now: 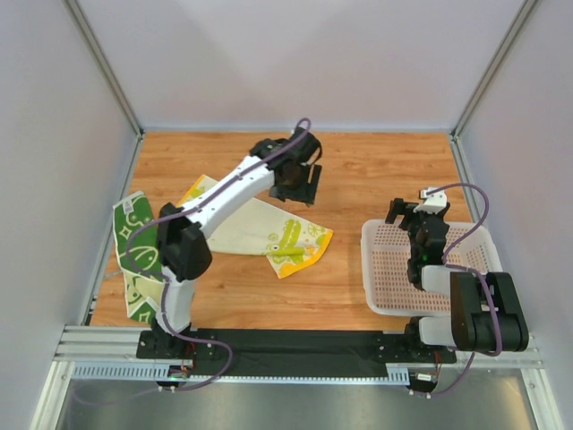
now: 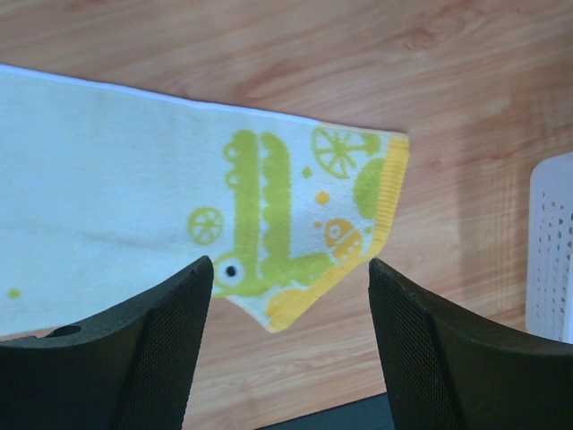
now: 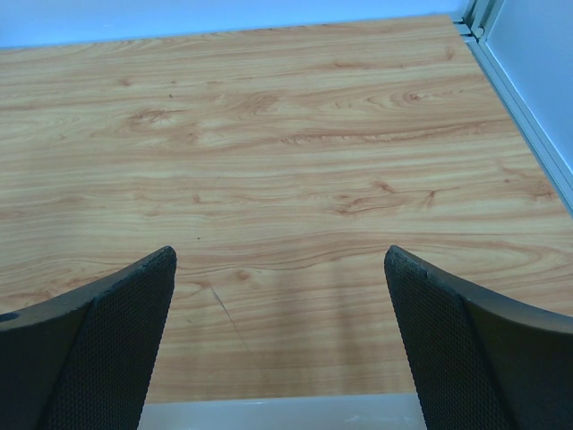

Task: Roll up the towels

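Observation:
The pale yellow towel (image 1: 260,231) lies spread flat on the wooden table, its yellow-green prints and yellow border (image 2: 389,197) showing in the left wrist view. My left gripper (image 1: 300,190) hovers above the towel's right end, open (image 2: 286,340), with nothing between its fingers. A corner of the towel shows on the table below the gap. The dark green towel (image 1: 134,255) with cream prints lies crumpled at the table's left edge, partly behind the left arm. My right gripper (image 1: 410,213) stands open (image 3: 279,340) above the basket's far rim, holding nothing.
A white perforated basket (image 1: 394,278) sits at the near right; its rim shows in the right wrist view (image 3: 269,414) and its side in the left wrist view (image 2: 553,251). Grey walls and metal rails bound the table.

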Action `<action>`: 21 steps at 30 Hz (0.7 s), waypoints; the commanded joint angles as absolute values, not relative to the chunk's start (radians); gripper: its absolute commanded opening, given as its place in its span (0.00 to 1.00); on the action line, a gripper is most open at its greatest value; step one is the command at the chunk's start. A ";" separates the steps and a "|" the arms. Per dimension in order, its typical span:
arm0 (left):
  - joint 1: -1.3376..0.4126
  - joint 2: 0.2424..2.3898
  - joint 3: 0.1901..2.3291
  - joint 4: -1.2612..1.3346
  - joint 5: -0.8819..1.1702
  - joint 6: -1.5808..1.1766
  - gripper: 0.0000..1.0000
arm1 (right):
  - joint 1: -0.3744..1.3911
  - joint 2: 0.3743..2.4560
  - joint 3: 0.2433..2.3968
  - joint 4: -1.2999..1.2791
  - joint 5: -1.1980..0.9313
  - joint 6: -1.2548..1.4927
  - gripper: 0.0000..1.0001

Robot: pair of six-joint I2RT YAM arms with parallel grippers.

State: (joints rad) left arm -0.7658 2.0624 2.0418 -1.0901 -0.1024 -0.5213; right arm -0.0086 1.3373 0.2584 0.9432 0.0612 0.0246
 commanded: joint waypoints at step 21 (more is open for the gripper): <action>-0.581 0.982 1.178 -0.963 -0.394 -0.394 1.00 | -0.005 1.236 0.354 0.676 0.143 0.069 1.00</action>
State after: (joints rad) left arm -0.5880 1.0771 1.2102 -1.0077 -0.3214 -0.4225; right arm -0.0074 1.3239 0.2726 0.9031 0.0818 0.0307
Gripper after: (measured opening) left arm 0.991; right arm 1.000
